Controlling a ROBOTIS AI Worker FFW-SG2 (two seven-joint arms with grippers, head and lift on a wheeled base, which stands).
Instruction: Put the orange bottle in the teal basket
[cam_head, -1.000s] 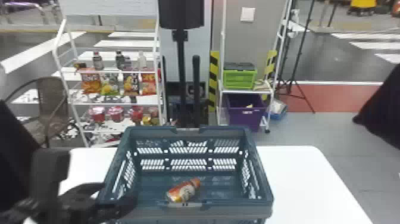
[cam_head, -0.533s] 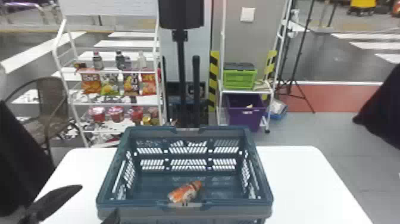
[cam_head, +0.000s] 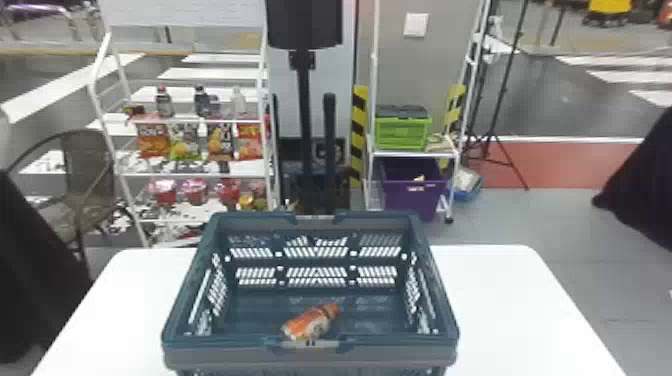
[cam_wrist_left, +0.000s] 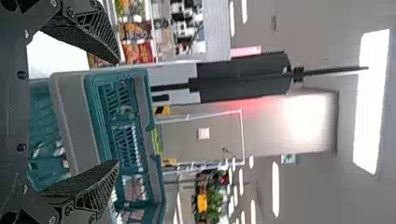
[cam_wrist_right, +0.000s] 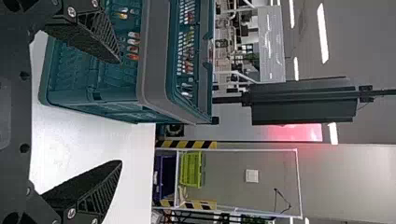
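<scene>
Withdrawn from the basket (cam_head: 390, 356), the left end effector (cam_wrist_left: 117, 112) is wide open, empty; the right end effector (cam_wrist_right: 121, 112) matches. Bottle (cam_head: 309, 323) lies sideways inside the basket, near its front wall.

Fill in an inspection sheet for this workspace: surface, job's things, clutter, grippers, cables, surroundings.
Surface: white table, under the basket.
Job's things: orange bottle lying on its side inside the teal basket, close to the near wall.
Clutter: nothing seen.
Grippers: left gripper open, holding nothing; right gripper open, holding nothing.
Cables: a thin dark strand against the wall behind; cannot tell whether it is a cable.
Surroundings: beyond the table, a white rack with bottles and snack bags at left; at right, another rack with a green crate above a purple bin.
</scene>
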